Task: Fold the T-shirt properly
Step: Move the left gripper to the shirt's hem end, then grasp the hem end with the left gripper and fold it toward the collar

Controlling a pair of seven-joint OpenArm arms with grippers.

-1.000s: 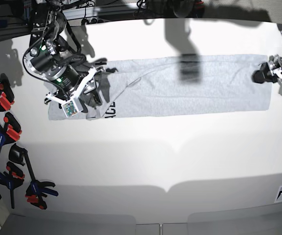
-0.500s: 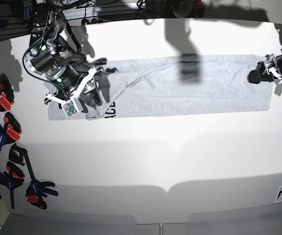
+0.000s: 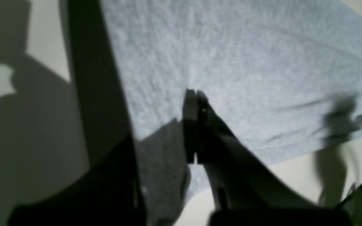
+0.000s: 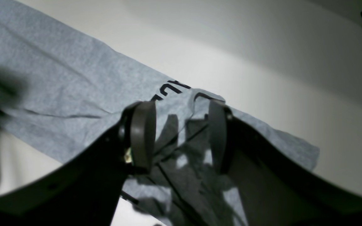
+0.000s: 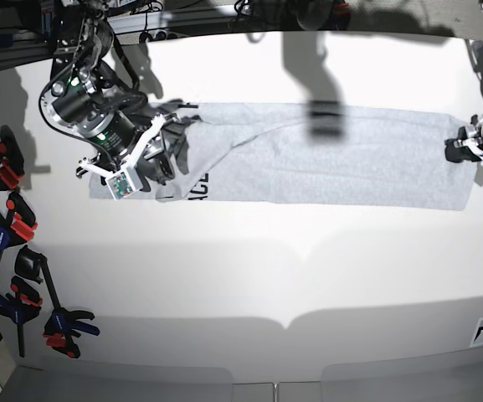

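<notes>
T-shirt: long grey band flat across table | left gripper: jaws pressed together, seemingly pinching its end hem | right gripper: jaws apart, astride bunched lettered end | handling, judged: light, limp, stretchy; grip hems or corners, not mid-cloth.

T-shirt stretched flat across the surface, claws over opposite ends, clamps on the surface's left side.
</notes>
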